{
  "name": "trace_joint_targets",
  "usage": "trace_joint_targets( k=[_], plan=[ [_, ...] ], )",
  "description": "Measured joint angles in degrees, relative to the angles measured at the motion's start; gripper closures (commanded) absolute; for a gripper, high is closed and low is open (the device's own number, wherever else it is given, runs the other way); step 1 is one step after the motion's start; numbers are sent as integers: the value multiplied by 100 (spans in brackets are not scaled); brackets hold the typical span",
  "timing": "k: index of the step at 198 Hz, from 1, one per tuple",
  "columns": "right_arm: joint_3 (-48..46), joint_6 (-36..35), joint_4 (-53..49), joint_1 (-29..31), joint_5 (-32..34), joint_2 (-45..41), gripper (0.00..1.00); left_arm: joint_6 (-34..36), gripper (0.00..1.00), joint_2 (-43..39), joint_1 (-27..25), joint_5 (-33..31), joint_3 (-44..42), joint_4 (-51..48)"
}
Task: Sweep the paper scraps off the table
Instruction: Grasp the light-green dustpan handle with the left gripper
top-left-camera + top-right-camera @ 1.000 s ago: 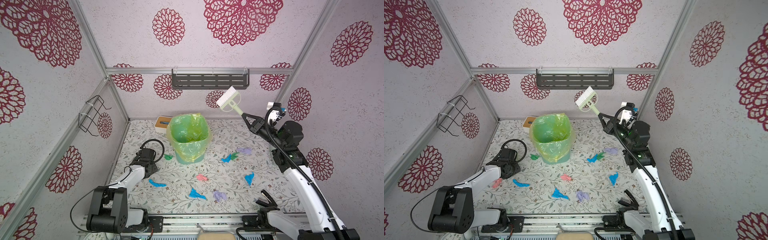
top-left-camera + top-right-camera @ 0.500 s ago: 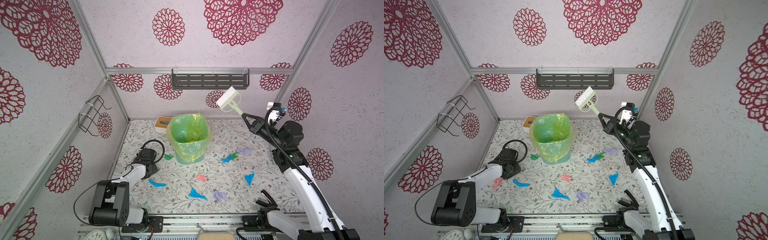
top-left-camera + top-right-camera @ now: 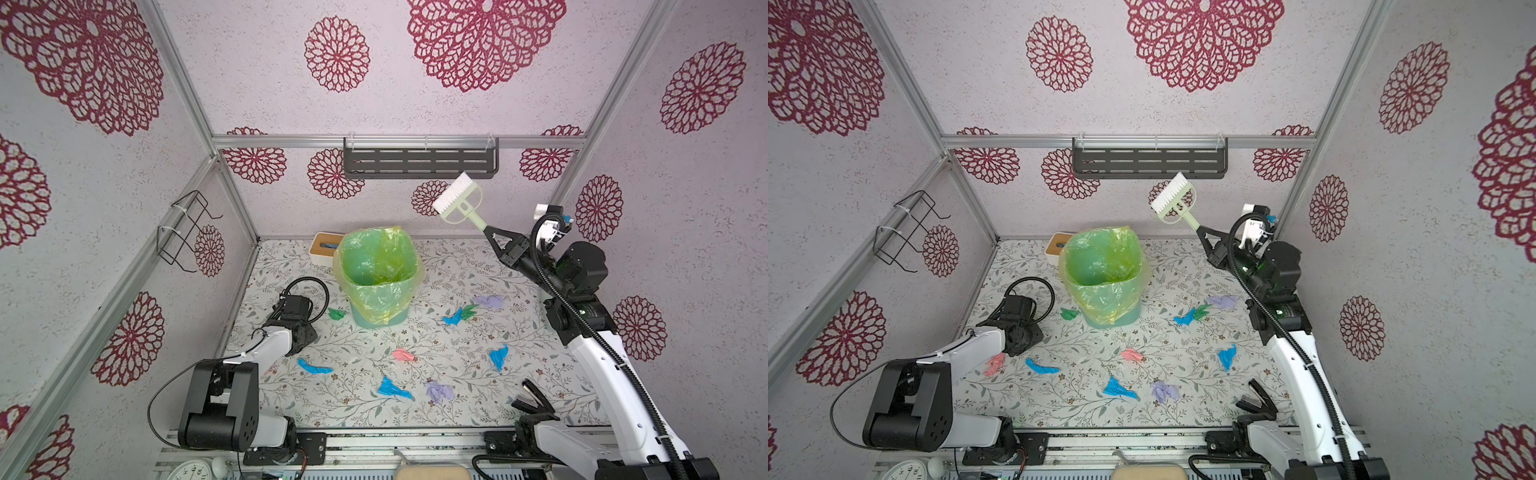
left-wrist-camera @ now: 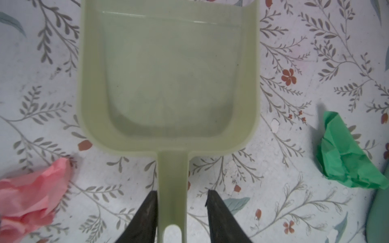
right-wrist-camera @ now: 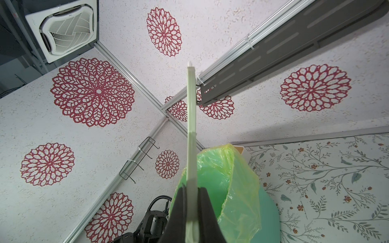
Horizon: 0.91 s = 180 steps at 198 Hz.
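Enclosing the littered table (image 3: 478, 399) stand rosette-printed walls (image 3: 395, 112).

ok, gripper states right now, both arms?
left gripper: open, jaws astride the dustpan handle, not clamped.
right gripper: shut on the brush handle.

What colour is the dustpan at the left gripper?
Pale, slightly translucent green. The dustpan shows best in the left wrist view.
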Motion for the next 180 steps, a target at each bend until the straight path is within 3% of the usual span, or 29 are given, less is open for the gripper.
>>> trace_joint_targets(
  k=[180],
  plan=[
    [0,0,-4,-70,-46,0,100,-267,64,125,-221,-332,-74,151]
  ],
)
